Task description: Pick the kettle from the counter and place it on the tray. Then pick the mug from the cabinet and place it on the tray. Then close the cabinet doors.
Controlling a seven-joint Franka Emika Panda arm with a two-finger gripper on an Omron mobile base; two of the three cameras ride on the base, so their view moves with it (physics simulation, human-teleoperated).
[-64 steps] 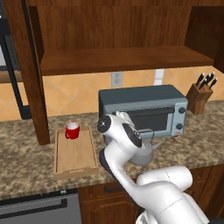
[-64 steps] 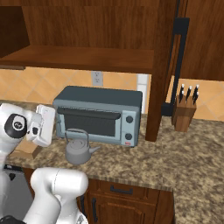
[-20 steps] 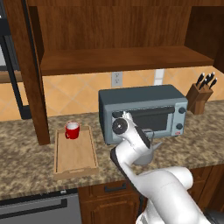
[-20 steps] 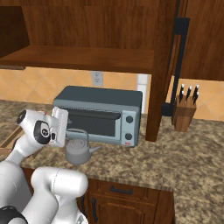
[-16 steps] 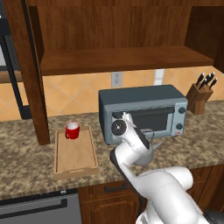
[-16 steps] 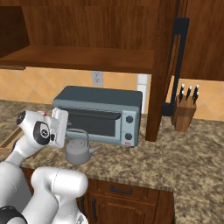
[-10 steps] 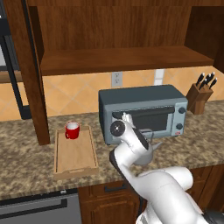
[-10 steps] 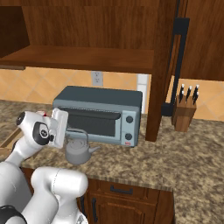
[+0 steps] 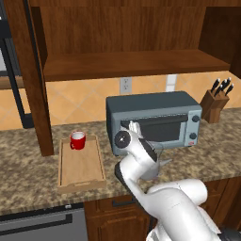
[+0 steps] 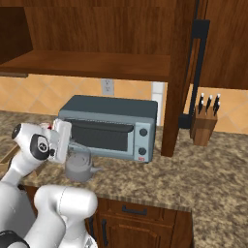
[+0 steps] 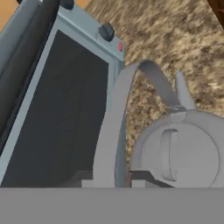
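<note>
The grey kettle (image 10: 79,167) stands on the speckled counter (image 10: 193,179) in front of the toaster oven, partly hidden behind my arm in the left base view (image 9: 160,165). My gripper (image 11: 111,178) comes down over it, and the thin arched handle (image 11: 127,87) runs between the two fingertips, which are shut on it. The hand (image 10: 62,140) hangs just left of and above the kettle. The red mug (image 9: 77,140) sits at the far end of the wooden tray (image 9: 81,170), left of my arm. The cabinet (image 9: 127,66) is open, its shelf bare.
A grey toaster oven (image 9: 153,120) stands right behind the kettle. A knife block (image 10: 203,125) is at the back right. The cabinet doors hang open edge-on: one left of the tray (image 9: 35,84), one right of the oven (image 10: 181,72).
The jaws have shut around the kettle's handle. The arm, which earlier came down and right to the kettle, has barely moved in the last second. The kettle has shifted a little to the left.
</note>
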